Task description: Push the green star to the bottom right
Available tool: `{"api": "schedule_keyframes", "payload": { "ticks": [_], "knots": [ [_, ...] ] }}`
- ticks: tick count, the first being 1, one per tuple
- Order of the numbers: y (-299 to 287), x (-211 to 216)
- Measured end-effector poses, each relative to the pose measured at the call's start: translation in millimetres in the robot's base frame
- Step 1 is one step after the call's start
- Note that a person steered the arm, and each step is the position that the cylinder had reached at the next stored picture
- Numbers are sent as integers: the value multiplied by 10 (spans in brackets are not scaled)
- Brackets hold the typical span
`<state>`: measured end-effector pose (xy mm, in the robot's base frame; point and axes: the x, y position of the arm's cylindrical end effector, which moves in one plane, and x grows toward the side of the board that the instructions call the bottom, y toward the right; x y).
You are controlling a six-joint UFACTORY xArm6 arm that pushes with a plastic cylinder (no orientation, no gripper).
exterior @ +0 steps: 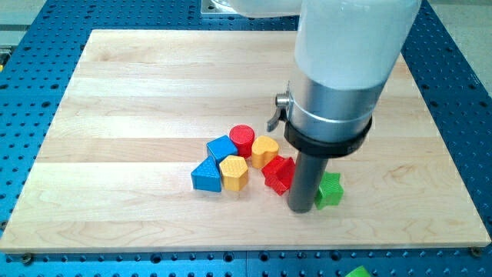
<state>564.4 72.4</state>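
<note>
My tip (300, 208), with no gripper to open, touches the green star (330, 190); we should push steadily rightward and down.

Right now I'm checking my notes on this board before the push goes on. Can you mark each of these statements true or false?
1. My tip is at the green star's left edge. True.
2. The green star sits at the view's top left. False: it lies low and right of centre.
3. The red cylinder is next to the yellow heart. True.
4. The blue triangle stands alone at the view's right edge. False: it is at the cluster's left end, beside the yellow hexagon.
</note>
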Motion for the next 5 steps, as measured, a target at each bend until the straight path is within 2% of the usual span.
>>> {"api": "schedule_keyframes", "payload": {
  "ticks": [1,2,4,5],
  "knots": [
    [157,-201],
    [704,-200],
    [568,-230],
    [1170,-260]
  ]
}}
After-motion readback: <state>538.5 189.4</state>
